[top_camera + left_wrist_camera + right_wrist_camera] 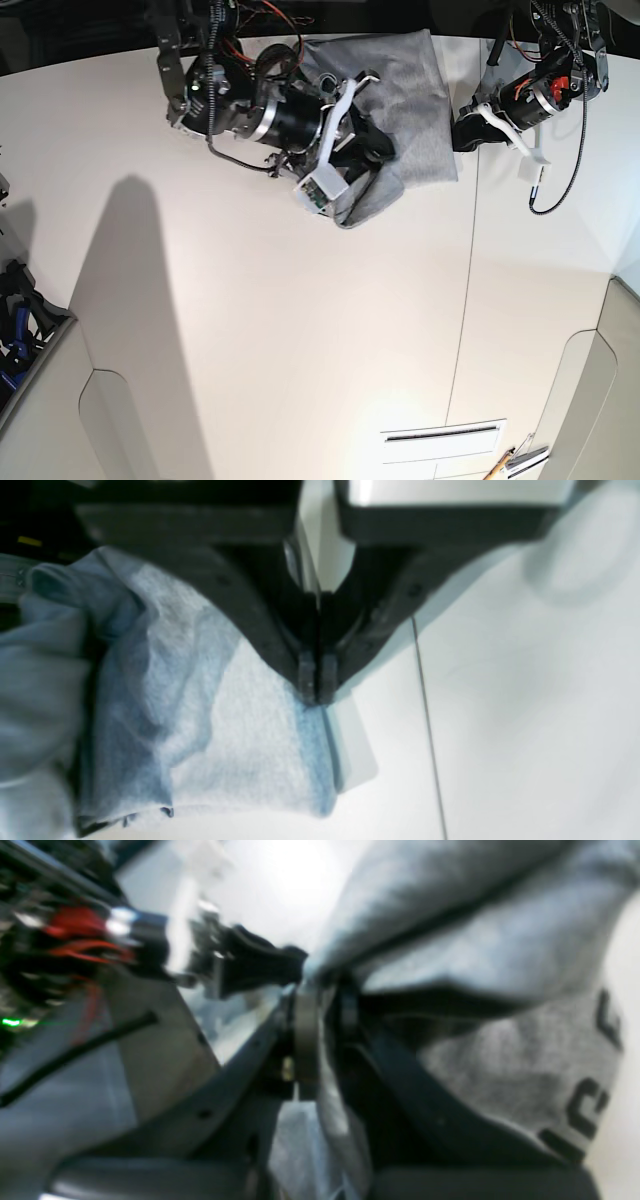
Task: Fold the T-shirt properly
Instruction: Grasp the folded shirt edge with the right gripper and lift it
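**Mia:** Left wrist view first. What are the jaws doing?

**Ben:** The left gripper (318, 692) has its two black fingers pressed tight together. No gap shows between them. Their tips sit right on the edge of the T-shirt (210, 720), at a darker band of cloth. I think they pinch that edge, but the picture is a bit blurry there.

**Mia:** And the other one?

**Ben:** The right gripper (320, 1005) has grey cloth caught between its fingers. The jaws are nearly closed on the T-shirt (525, 1075). The cloth runs up and over the gripper, and down past it too.

**Mia:** What can you see on the cloth?

**Ben:** Black block letters, on the part that hangs at the right side of that picture. I cannot read them.

**Mia:** Where is the shirt on the table?

**Ben:** From the base view, the T-shirt (415, 85) is at the far edge of the white table (300, 330), near the middle. It is bunched and partly folded over. The right gripper (372, 148) is at its near left side, and the left gripper (462, 132) touches its right edge.

**Mia:** Anything else near it?

**Ben:** A thin dark seam line (465, 300) runs down the table, just right of the shirt. The arms have red and black wires (548, 85) on them.
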Available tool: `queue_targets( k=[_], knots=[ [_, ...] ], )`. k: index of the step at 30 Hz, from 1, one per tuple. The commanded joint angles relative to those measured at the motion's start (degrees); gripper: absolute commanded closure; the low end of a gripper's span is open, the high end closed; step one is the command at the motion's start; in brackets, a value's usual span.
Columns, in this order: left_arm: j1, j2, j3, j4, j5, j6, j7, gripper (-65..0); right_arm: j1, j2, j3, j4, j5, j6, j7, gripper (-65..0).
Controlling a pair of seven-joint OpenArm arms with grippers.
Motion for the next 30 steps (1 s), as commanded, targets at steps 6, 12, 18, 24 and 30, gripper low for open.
queue_targets(
  k=[6, 12, 18, 24, 30],
  knots=[
    [0.3, -0.4, 0.0, 0.2, 1.6, 0.4, 1.7, 0.0, 3.9, -0.2, -7.0, -3.6, -2.4, -1.5, 2.0, 0.0],
    [0.3, -0.4, 0.0, 0.2, 1.6, 0.5, 1.7, 0.0, 5.3, -1.1, -10.4, -4.6, -2.4, -1.5, 1.9, 0.0],
    [0.3, -0.4, 0.0, 0.2, 1.6, 0.5, 1.7, 0.0, 5.4, -2.4, -10.7, -4.5, 1.0, -1.3, 1.9, -20.2],
    [0.3, -0.5, 0.0, 0.2, 1.6, 0.5, 1.7, 0.0, 5.4, -2.4, -10.7, -4.5, 8.3, -1.2, 1.9, -25.1],
    [0.0, -0.6, 0.0, 0.2, 1.6, 0.1, 1.7, 0.0, 6.6, -2.4, -10.6, -4.2, 13.6, 3.2, 1.8, -25.1]
  ],
)
